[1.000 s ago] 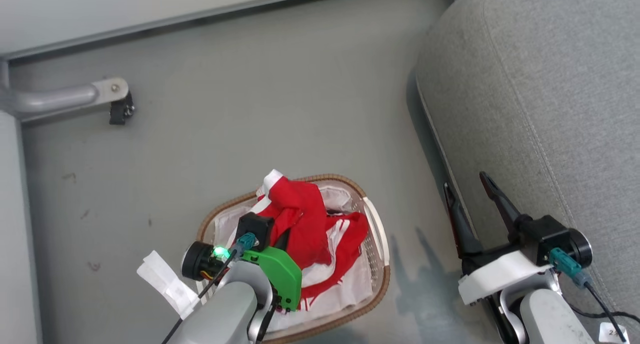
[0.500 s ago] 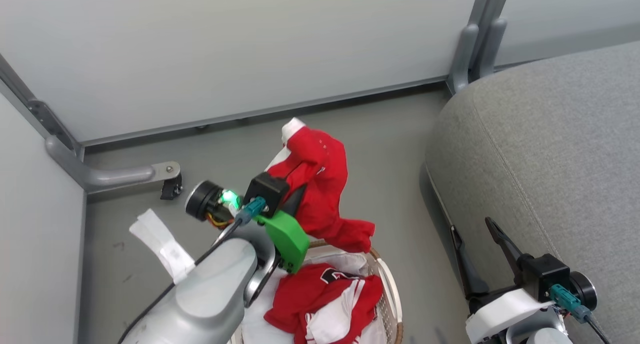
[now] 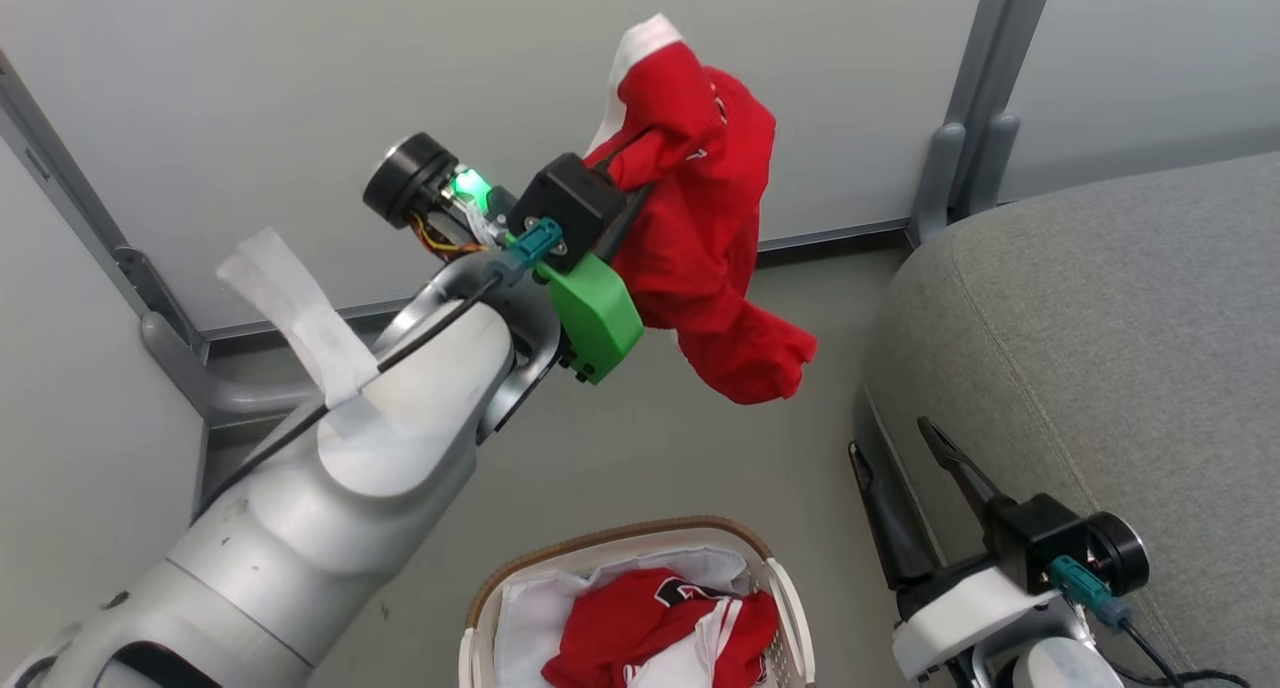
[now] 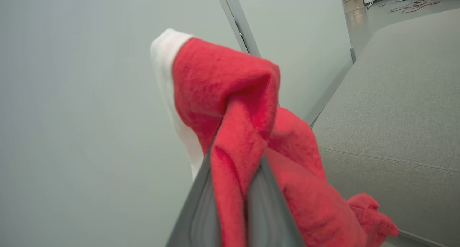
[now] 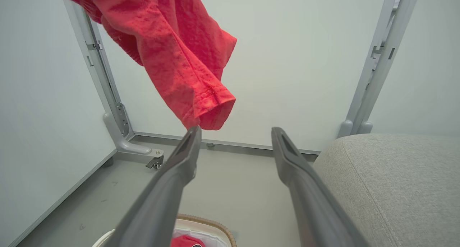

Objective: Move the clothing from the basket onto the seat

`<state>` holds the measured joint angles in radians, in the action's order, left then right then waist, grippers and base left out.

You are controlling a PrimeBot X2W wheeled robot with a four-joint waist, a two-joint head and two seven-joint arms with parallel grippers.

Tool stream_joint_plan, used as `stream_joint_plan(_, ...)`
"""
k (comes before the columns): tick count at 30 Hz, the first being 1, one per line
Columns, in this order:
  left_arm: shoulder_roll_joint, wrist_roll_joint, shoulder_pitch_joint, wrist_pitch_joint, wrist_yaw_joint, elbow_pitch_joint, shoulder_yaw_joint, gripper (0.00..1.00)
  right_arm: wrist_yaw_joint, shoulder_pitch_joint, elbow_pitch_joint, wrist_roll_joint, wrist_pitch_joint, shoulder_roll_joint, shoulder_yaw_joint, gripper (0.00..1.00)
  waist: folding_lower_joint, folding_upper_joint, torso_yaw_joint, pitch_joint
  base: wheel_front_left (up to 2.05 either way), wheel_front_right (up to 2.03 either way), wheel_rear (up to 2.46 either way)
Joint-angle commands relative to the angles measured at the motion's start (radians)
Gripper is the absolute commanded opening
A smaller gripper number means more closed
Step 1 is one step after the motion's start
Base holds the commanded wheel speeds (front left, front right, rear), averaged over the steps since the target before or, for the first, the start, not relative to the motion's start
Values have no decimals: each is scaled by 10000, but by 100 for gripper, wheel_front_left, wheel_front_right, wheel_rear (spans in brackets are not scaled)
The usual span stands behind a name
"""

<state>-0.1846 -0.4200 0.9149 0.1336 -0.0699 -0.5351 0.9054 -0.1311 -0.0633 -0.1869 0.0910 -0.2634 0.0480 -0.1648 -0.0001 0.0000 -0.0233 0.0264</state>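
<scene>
My left gripper [image 3: 625, 203] is shut on a red garment [image 3: 710, 228] with white trim and holds it high in the air, to the left of the seat. Through the left wrist camera the red garment [image 4: 248, 139] is pinched between my fingers [image 4: 201, 207] and droops to the right. The basket [image 3: 480, 608] stands on the floor below, with more red clothing [image 3: 640, 628] and a white liner in it. The grey seat [image 3: 1100, 368] lies at the right. My right gripper [image 3: 895, 443] hangs open beside the seat's edge; its own camera has the garment's hem [image 5: 212, 110] just above the fingertips.
Pale partition walls with grey metal posts [image 3: 985, 98] close the back and left. A metal foot bracket [image 5: 134, 146] with a small caster sits on the grey floor [image 3: 640, 468] between basket and wall.
My left arm has lifted the red garment out of the basket and high up. The head camera has tilted upward, so the basket has slid to the bottom edge.
</scene>
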Motion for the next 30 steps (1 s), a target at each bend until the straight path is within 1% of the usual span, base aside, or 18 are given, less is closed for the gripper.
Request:
stream_joint_plan(1,-131,76,263,-55,-19,103,-63,0,6,-192,76,-101,-21,44,-80,100,1,0,-12,8,0,0,0)
stream_joint_plan(8,-348,23,701,-348,-46,686,-120,0,6,-969,45,-779,-21,42,-676,100,1,0,29,44,0,0,0)
stream_joint_plan(12,-377,-71,730,-464,-28,957,-112,0,6,-1514,-283,-1212,-21,44,-878,100,1,0,146,59,0,0,0)
stream_joint_plan(13,-378,-75,735,-476,-24,1011,-104,0,6,-1618,-532,-1292,-21,44,-901,100,1,0,183,66,0,0,0)
stream_joint_plan(16,-329,-124,692,-493,6,1134,-66,0,6,-1998,-1278,-1237,-21,45,-913,100,1,0,305,90,0,0,0)
stream_joint_plan(20,-269,-187,670,-518,40,1310,-22,0,6,-2416,-2021,-1014,-21,39,-1184,100,1,0,440,83,0,0,0)
stream_joint_plan(25,-249,-245,617,-601,61,1545,50,0,6,-2929,-2376,-831,-21,54,-1611,100,1,0,541,59,0,0,0)
stream_joint_plan(30,-191,-391,480,-628,84,1847,84,0,6,-3447,-2302,-531,-21,44,-1819,100,1,0,656,13,0,0,0)
